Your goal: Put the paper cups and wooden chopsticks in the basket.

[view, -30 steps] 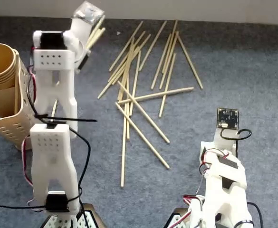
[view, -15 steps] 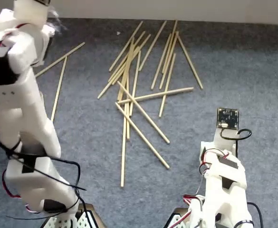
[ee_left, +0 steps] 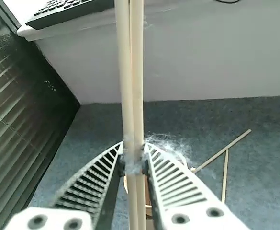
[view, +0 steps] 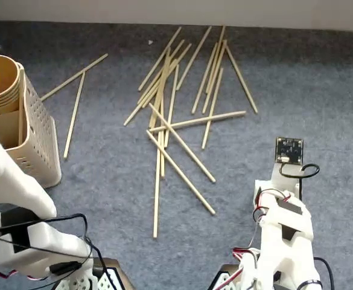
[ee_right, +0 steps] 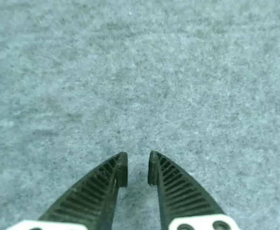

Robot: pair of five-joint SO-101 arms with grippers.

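My left gripper [ee_left: 134, 160] is shut on two wooden chopsticks [ee_left: 132, 86] that stand upright between its fingers, above the carpet near the basket. The tan perforated basket [view: 34, 142] stands at the table's left edge with a stack of paper cups [view: 4, 81] and a chopstick inside. Several chopsticks [view: 176, 115] lie scattered across the middle of the carpet. Two more chopsticks [view: 75, 112] lie just right of the basket and show on the carpet [ee_left: 224, 167] beyond my left gripper. My right gripper [ee_right: 136, 168] hangs low over bare carpet, open by a narrow gap, holding nothing.
The left arm's white body [view: 13, 199] rises large at the lower left, covering part of the basket's near side. The right arm [view: 285, 223] rests at the lower right. Grey carpet [view: 309, 90] lies free to the right of the chopstick pile.
The left arm has swung from the far side of the table toward the left edge with its chopsticks, uncovering the basket. The right arm has not moved.
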